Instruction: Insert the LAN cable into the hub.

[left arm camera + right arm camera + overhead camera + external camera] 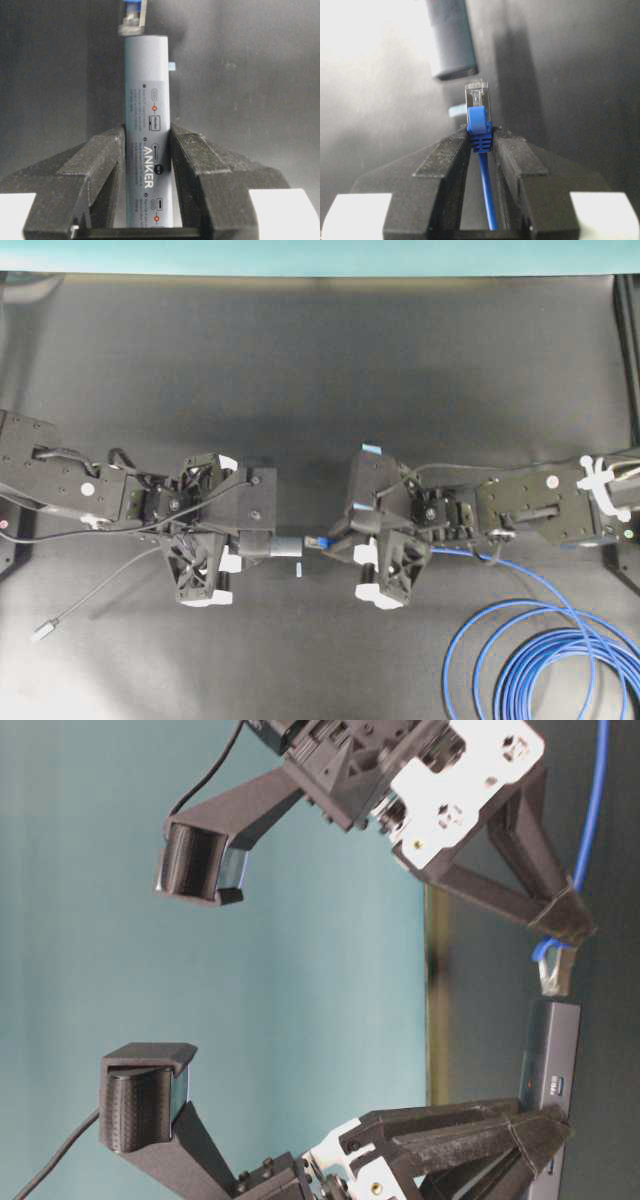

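The right gripper's fingers point(445, 165) pinch the blue boot of the LAN cable point(479, 127) just behind its clear plug, so the plug pokes out free in front of them, aimed at the hub point(449, 42). The left gripper's fingers point(102, 160) are pressed against both long sides of the hub, gripping its near half so the far end with its socket stands clear. That looks like the reason for both holds: each leaves its mating end bare. In the overhead view the plug point(316, 540) sits just right of the hub's end point(285, 543), close but seemingly not yet in, and slightly off line. The rest of the cable trails right into loops point(545, 665) on the tabletop point(300, 370).
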You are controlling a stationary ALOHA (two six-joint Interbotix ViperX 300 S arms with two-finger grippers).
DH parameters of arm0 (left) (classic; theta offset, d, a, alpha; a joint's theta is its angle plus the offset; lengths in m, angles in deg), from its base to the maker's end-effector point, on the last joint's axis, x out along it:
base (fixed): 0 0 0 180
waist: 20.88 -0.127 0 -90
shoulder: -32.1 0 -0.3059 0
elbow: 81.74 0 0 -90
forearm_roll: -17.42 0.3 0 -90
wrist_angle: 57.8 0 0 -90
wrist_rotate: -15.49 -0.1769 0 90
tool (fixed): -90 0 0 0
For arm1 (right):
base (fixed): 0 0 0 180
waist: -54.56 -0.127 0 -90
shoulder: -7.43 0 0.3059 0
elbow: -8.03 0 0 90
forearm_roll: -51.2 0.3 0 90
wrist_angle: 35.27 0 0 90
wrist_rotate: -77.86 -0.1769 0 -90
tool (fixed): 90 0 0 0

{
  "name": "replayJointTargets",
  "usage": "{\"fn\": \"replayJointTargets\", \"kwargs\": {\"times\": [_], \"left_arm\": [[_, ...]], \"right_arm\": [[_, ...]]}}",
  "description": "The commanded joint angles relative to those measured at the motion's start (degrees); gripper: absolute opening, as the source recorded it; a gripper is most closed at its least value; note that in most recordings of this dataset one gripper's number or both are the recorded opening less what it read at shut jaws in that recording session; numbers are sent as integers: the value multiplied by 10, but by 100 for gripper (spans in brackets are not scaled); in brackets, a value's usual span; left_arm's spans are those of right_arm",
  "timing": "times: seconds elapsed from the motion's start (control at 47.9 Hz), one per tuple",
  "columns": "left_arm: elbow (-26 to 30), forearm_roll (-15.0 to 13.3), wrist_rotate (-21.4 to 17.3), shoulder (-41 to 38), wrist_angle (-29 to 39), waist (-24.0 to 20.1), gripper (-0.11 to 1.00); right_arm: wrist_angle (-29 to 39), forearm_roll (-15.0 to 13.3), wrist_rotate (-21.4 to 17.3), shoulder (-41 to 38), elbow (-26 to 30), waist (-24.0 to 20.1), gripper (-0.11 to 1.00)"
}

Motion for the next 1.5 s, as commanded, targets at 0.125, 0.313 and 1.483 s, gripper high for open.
{"fn": "replayJointTargets", "kwargs": {"times": [0.125, 0.313, 1.483], "left_arm": [[11, 2, -1, 3, -3, -2, 29], [11, 1, -2, 2, -3, -4, 29], [47, 2, -42, -24, 18, -12, 29]], "right_arm": [[-4, -1, -4, 1, 11, -3, 13], [-3, -1, -4, 1, 11, -5, 13], [9, -5, 6, -13, 38, -11, 13]]}}
